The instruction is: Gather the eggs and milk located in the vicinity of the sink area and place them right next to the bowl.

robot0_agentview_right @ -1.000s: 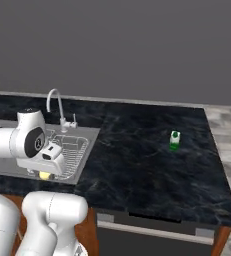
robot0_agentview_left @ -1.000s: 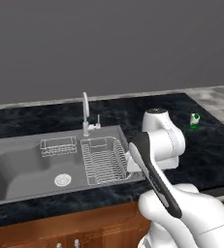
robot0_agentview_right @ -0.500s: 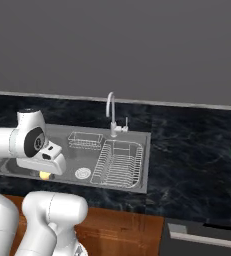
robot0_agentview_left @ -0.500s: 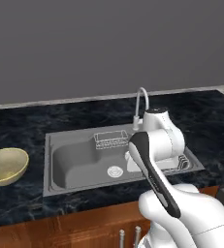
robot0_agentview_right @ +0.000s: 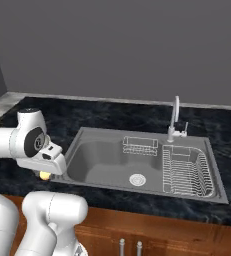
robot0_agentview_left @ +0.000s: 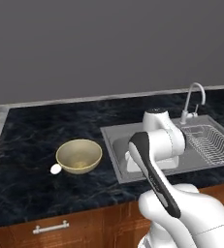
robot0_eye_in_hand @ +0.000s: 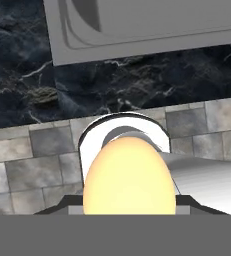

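A pale yellow egg (robot0_eye_in_hand: 129,176) fills the lower middle of the hand view, with my gripper (robot0_eye_in_hand: 129,202) shut on it. From the right base view this egg (robot0_agentview_right: 45,175) peeks out under the hand, above the counter's front edge left of the sink (robot0_agentview_right: 102,160). The tan-yellow bowl (robot0_agentview_left: 79,156) stands on the dark counter left of the sink (robot0_agentview_left: 114,140). A white egg (robot0_agentview_left: 56,168) lies just off the bowl's left side. The milk is out of view.
A curved silver faucet (robot0_agentview_right: 175,117) rises behind the basin, and a wire rack (robot0_agentview_right: 187,170) sits on its right side. The black marble counter (robot0_agentview_left: 31,135) stretches left of the bowl. Below the hand lies a grey tiled floor (robot0_eye_in_hand: 32,165).
The whole picture has shifted as the base drove left: the sink slid right, the bowl and white egg came into view, the milk left it. The gripper stays shut on the yellow egg.
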### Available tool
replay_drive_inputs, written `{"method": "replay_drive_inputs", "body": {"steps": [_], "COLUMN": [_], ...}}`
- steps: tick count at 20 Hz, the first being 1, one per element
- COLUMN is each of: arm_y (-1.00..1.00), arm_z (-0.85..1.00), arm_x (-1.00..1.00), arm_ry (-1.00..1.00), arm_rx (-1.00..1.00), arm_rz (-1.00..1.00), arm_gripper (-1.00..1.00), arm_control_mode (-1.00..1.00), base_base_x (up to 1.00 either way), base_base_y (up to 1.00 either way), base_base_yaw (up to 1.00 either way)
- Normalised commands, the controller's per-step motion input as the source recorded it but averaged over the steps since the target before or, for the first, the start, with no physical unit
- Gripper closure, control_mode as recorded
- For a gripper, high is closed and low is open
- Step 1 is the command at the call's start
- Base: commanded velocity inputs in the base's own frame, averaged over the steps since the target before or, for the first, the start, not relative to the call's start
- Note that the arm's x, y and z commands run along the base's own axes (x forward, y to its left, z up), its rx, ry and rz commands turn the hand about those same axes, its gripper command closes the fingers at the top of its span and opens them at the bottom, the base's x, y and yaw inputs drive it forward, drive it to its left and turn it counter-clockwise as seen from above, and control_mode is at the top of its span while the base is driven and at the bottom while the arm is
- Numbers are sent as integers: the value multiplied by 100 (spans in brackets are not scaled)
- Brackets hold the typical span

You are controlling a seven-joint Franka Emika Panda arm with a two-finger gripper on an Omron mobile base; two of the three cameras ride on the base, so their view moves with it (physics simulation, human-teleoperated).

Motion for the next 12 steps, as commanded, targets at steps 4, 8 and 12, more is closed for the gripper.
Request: {"method": "replay_drive_inputs", "body": {"steps": [4, 8, 12], "arm_y": [0, 0, 0], "arm_z": [0, 0, 0], "arm_x": [0, 0, 0], "arm_ry": [0, 0, 0], "arm_rx": [0, 0, 0], "arm_rz": [0, 0, 0], "arm_gripper": [100, 100, 100], "arm_control_mode": [100, 100, 100], "base_base_x": [8, 42, 23], "base_base_y": [89, 57, 55], "base_base_yaw": [-1, -7, -3]}}
